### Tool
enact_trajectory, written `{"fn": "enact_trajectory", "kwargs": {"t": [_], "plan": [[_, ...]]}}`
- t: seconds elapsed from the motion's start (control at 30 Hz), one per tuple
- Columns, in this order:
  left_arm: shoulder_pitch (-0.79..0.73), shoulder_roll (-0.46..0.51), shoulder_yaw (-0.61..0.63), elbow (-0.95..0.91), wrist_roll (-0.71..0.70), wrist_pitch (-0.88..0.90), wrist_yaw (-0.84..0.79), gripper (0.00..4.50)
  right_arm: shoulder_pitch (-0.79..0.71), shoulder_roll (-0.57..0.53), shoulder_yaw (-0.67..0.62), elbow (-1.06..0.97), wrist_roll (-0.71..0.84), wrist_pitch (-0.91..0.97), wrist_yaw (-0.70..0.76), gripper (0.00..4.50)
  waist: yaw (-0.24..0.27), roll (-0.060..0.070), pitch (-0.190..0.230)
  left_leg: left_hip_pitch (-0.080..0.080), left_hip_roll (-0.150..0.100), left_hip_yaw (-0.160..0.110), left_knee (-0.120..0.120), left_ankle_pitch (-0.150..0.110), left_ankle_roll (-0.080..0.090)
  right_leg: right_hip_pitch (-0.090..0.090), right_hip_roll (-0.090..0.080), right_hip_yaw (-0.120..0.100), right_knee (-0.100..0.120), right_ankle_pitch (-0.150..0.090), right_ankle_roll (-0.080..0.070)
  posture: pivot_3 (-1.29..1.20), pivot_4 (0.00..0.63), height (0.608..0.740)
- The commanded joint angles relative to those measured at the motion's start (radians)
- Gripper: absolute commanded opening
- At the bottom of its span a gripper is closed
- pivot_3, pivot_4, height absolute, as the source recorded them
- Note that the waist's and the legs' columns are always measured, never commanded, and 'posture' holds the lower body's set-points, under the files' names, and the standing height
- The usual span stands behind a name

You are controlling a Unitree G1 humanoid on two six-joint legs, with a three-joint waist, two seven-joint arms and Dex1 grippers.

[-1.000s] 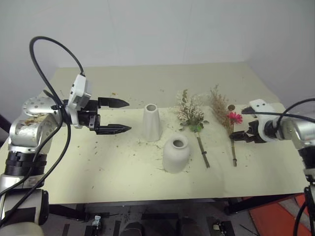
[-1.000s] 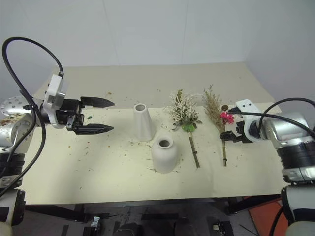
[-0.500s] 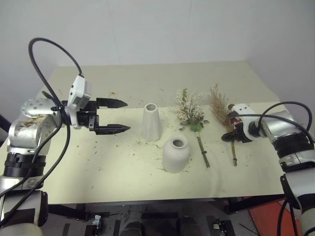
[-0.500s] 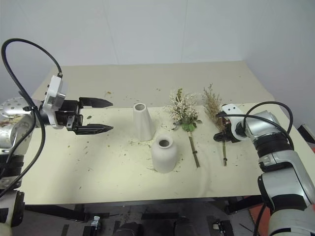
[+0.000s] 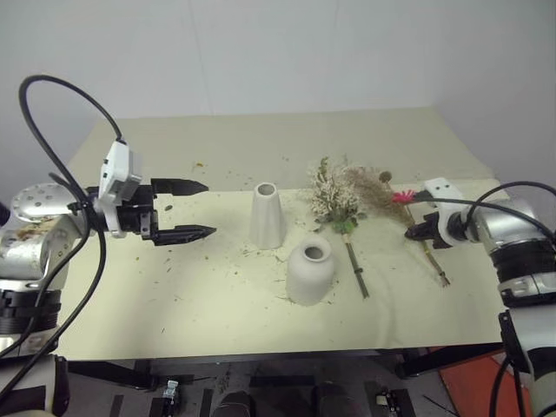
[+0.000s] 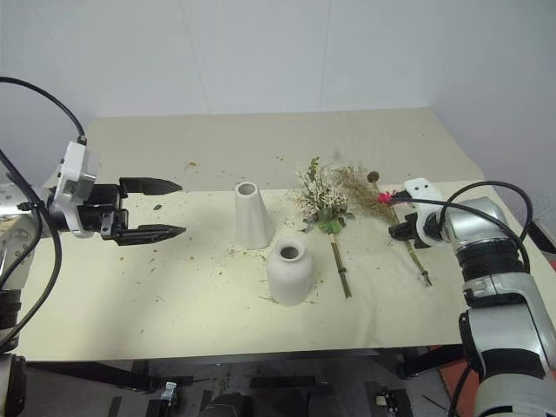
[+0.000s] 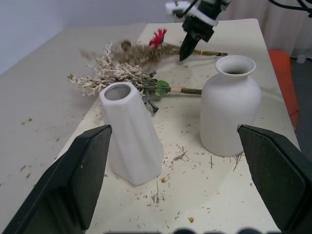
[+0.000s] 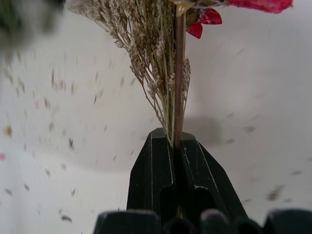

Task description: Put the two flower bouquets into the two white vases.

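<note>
Swung since the earlier frame: tan grass bouquet (image 5: 382, 193), feathery head now leftward, stem end near-right.
Right gripper (image 5: 415, 231) clenched on its stems, pink daisy beside it. Left gripper (image 5: 198, 209) released, hovering far left. Cream-white bouquet (image 5: 337, 201) lies on bench (image 5: 174, 287); tall cone vase (image 5: 267, 216) and squat vase (image 5: 310, 272) stand left of it.
</note>
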Motion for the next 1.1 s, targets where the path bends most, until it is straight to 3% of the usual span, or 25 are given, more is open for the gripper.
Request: {"fn": "enact_trajectory", "kwargs": {"t": [0.03,0.1,0.23,0.4,0.77,1.1], "plan": [[0.011,0.021,0.049,-0.043,-0.032,0.015,0.02,4.5,-0.039,0.01,-0.166,-0.097,0.044,-0.002,-0.084,0.03,0.0,0.0,0.0,0.0,0.0,0.0,0.0,0.0,0.0,0.0,0.0,0.0,0.0,0.0,0.0,0.0,0.15,0.74],[0.016,0.022,0.056,-0.046,-0.036,0.019,0.031,4.5,-0.04,0.041,-0.247,-0.159,0.075,-0.034,-0.13,0.03,0.0,0.0,0.0,0.0,0.0,0.0,0.0,0.0,0.0,0.0,0.0,0.0,0.0,0.0,0.0,0.0,0.15,0.74],[0.024,0.021,0.064,-0.055,-0.044,0.027,0.052,4.5,0.002,0.182,-0.347,-0.384,0.086,-0.3,-0.268,0.03,-0.01,0.0,0.0,0.0,0.001,0.0,0.0,0.0,0.0,0.0,0.0,0.001,0.004,0.0,0.0,0.0,0.15,0.74],[0.046,0.019,0.054,-0.074,-0.043,0.024,0.064,4.5,-0.092,0.37,-0.455,-0.485,0.271,-0.286,-0.3,0.03,-0.019,0.001,0.0,0.0,0.001,0.0,-0.001,0.0,-0.001,-0.001,0.0,0.001,0.005,0.0,0.0,0.0,0.15,0.74],[0.073,0.024,0.084,-0.109,-0.058,0.037,0.109,4.5,-0.125,0.623,-0.317,-0.571,0.361,-0.439,-0.261,0.03,-0.021,0.001,-0.001,0.0,0.001,-0.001,-0.001,0.001,-0.001,-0.002,0.0,0.0,0.006,0.001,-0.001,0.0,0.15,0.74],[0.115,0.016,0.123,-0.14,-0.061,0.053,0.18,4.5,-0.116,0.714,-0.198,-0.489,0.319,-0.557,-0.236,0.03,-0.023,0.002,-0.001,0.0,0.001,-0.004,-0.002,0.001,-0.002,-0.005,0.0,0.001,0.007,0.001,-0.001,0.0,0.15,0.74]]}}
